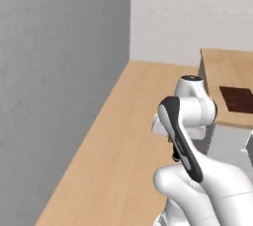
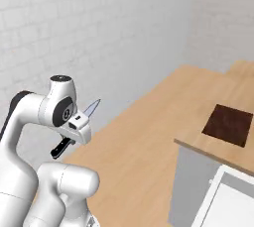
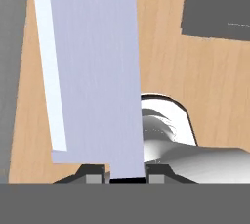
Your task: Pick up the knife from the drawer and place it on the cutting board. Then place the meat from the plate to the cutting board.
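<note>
Between closed jaws, flat silver knife (image 3: pixel 93 71) blade.

I see a light wood floor (image 2: pixel 149 137) running from the lower left of the right base view to its upper right. On a raised worktop at the right of the frame lies the dark reddish-brown cutting board (image 2: pixel 228 124), flat, also visible at the right edge of the left base view (image 1: pixel 239 99).
</note>
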